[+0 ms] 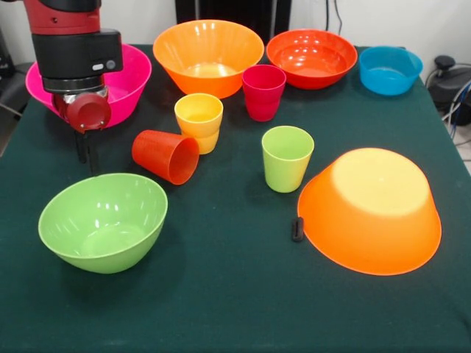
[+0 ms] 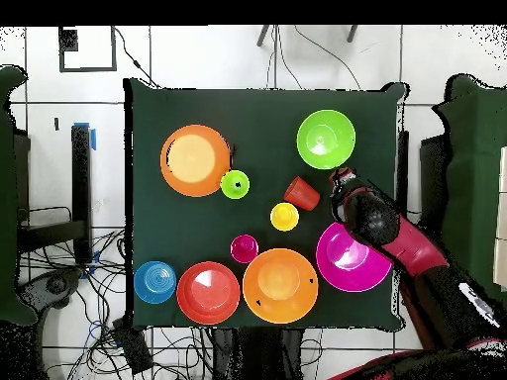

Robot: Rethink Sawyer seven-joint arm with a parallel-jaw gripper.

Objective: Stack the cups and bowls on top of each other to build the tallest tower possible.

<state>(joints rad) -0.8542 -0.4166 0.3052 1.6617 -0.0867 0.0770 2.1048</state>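
Note:
My gripper (image 1: 85, 156) hangs low over the cloth in front of the pink bowl (image 1: 126, 82), left of the orange-red cup (image 1: 165, 156), which lies on its side. It holds nothing that I can see. The yellow cup (image 1: 199, 121), crimson cup (image 1: 263, 92) and lime green cup (image 1: 287, 158) stand upright mid-table. One orange bowl (image 1: 208, 55) stands upright at the back and another (image 1: 368, 209) lies upside down at the front right. The lime green bowl (image 1: 103, 220) sits front left. From overhead, the gripper (image 2: 340, 183) is between the green bowl (image 2: 326, 139) and the pink bowl (image 2: 354, 259).
The red-orange bowl (image 1: 311, 57) and the blue bowl (image 1: 390, 70) stand at the back right. A small black piece (image 1: 297, 229) lies against the upturned orange bowl's rim. A dark green cloth (image 1: 221, 301) covers the table. Cables lie on the floor (image 2: 99, 297) beside it.

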